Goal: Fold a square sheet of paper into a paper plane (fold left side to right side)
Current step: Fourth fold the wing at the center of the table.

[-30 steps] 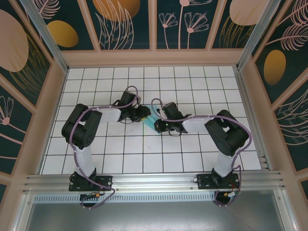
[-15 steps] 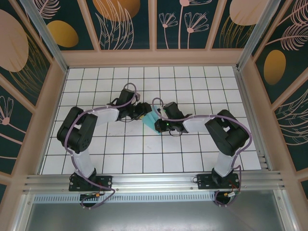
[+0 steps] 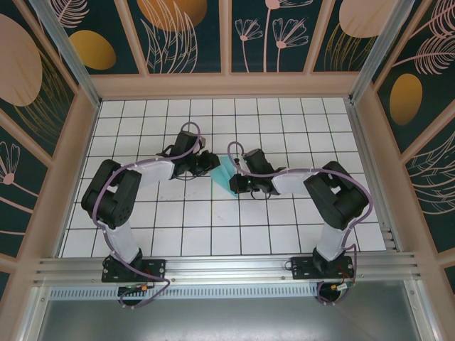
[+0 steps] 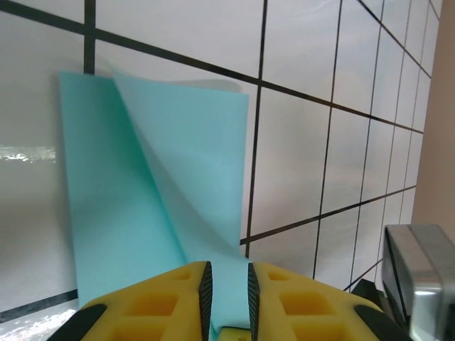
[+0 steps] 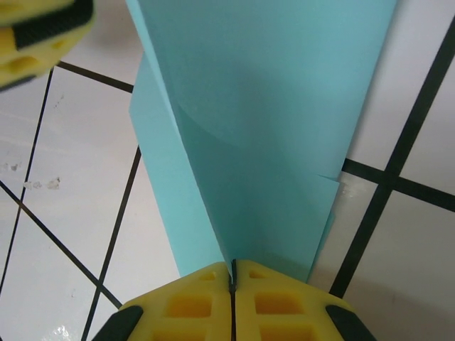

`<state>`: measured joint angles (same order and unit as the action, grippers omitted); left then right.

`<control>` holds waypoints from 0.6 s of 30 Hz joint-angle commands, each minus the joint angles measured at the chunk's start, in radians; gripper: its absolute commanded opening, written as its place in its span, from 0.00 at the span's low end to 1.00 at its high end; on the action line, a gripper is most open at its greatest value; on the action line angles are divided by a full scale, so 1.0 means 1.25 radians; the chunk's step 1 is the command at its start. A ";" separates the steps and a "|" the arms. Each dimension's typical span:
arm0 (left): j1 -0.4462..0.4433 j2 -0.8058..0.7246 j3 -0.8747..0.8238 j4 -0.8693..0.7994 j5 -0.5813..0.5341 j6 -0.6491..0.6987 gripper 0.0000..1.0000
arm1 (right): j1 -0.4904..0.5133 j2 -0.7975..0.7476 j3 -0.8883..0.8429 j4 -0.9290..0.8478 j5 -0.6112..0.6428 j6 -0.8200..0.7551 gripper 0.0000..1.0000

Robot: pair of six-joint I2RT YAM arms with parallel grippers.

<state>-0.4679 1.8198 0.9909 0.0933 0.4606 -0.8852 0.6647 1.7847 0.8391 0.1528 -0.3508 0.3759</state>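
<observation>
Clearly thin, creased turquoise paper

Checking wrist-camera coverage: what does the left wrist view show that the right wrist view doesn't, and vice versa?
Left wrist's own: the left gripper, jaws slightly apart at the edge of the thin turquoise-blue square sheet of paper, plus a grey metal block lower right. Right wrist's own: the right gripper shut on that sheet, and another yellow fingertip upper left. Shared: the folded sheet over the white grid-tiled table.
</observation>
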 commanded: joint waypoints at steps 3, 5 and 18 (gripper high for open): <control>-0.006 0.043 -0.002 0.004 0.021 0.001 0.25 | -0.008 0.003 -0.010 0.027 -0.040 0.011 0.08; -0.007 0.054 0.002 0.005 0.024 0.002 0.25 | -0.009 0.004 -0.009 0.025 -0.042 0.011 0.08; -0.012 0.089 0.007 0.016 0.024 -0.001 0.31 | -0.007 0.027 0.009 -0.003 -0.046 -0.002 0.10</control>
<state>-0.4774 1.9179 0.9913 0.0982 0.4858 -0.8852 0.6598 1.7985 0.8387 0.1543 -0.3897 0.3767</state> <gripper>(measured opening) 0.311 0.104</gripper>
